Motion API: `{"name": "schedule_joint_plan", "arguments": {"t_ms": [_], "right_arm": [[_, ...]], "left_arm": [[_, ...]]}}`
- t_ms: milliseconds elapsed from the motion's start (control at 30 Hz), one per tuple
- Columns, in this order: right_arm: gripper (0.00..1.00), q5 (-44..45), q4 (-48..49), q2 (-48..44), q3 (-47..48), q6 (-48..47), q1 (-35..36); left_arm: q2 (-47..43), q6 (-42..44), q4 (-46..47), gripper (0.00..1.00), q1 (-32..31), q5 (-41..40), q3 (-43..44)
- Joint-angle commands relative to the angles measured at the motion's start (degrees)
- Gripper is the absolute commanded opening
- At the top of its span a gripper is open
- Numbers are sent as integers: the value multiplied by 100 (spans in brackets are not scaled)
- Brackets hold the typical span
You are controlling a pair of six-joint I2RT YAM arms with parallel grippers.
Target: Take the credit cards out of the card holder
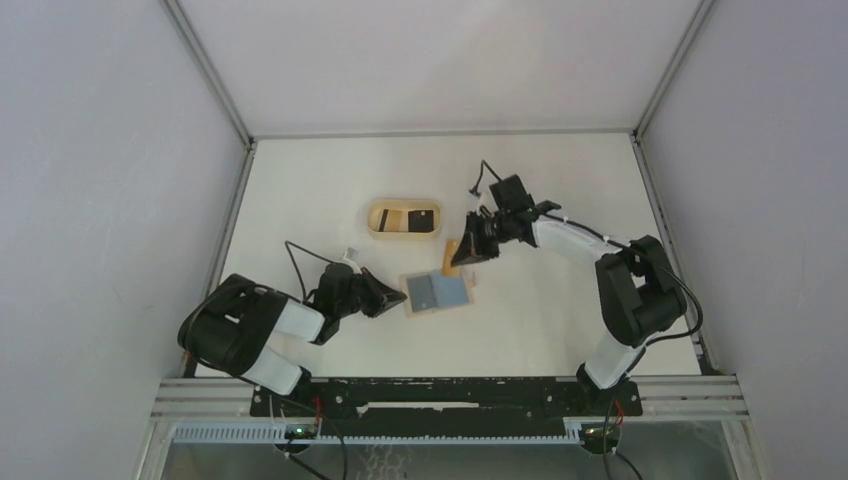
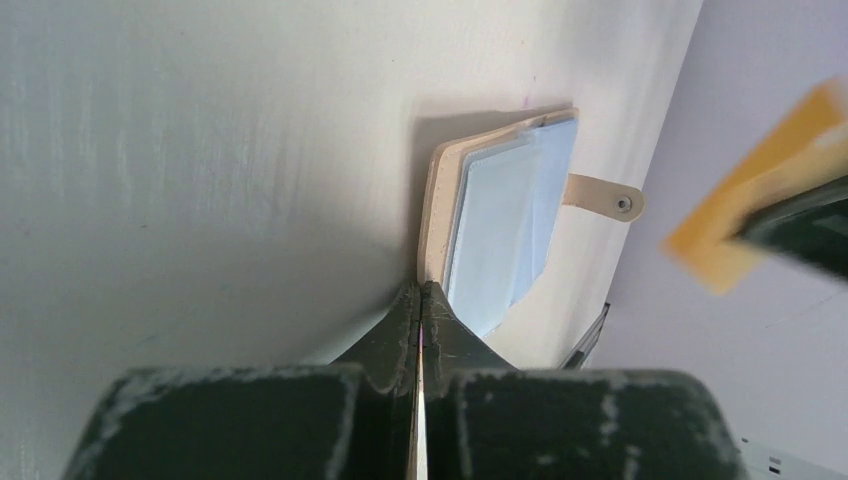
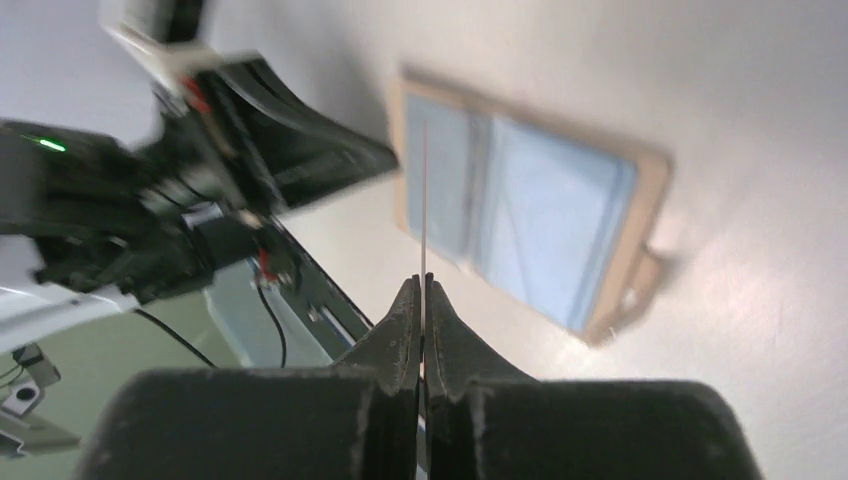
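The card holder (image 1: 437,293) lies open on the table, blue inside with a tan rim, and its tab (image 2: 605,200) points away from the left gripper. My left gripper (image 1: 398,297) is shut on the holder's near edge (image 2: 432,230) and pins it. My right gripper (image 1: 466,249) is shut on an orange-yellow card (image 1: 453,258) and holds it above the table, just beyond the holder's far right corner. In the right wrist view the card (image 3: 423,200) shows edge-on between the shut fingers, with the holder (image 3: 530,230) below it. The card also shows blurred in the left wrist view (image 2: 740,200).
An oval light-wood tray (image 1: 374,218) stands behind the holder, with a tan card with a dark stripe (image 1: 392,219) and a black card (image 1: 423,218) in it. Walls close the table in on the left, right and back.
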Motion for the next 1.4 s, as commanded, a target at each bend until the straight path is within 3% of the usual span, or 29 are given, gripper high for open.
{"name": "schedule_joint_plan", "arguments": {"t_ms": [0, 267, 433, 733, 1267, 1367], "right_arm": [[0, 140, -97, 420, 1731, -71, 168], [0, 148, -972, 2911, 5726, -93, 562], [0, -31, -1381, 4044, 7321, -7, 597], [0, -50, -920, 4473, 7119, -38, 731], [0, 71, -986, 4949, 7123, -263, 854], [7, 94, -999, 4981, 7128, -267, 856]], "left_arm": [[-145, 216, -147, 0, 25, -92, -88], [37, 473, -73, 0, 20, 460, 49], [-174, 611, -206, 0, 25, 512, 24], [-247, 736, -237, 0, 20, 638, -36], [-122, 761, -236, 0, 33, 721, 33], [-76, 760, -236, 0, 33, 744, 61]]}}
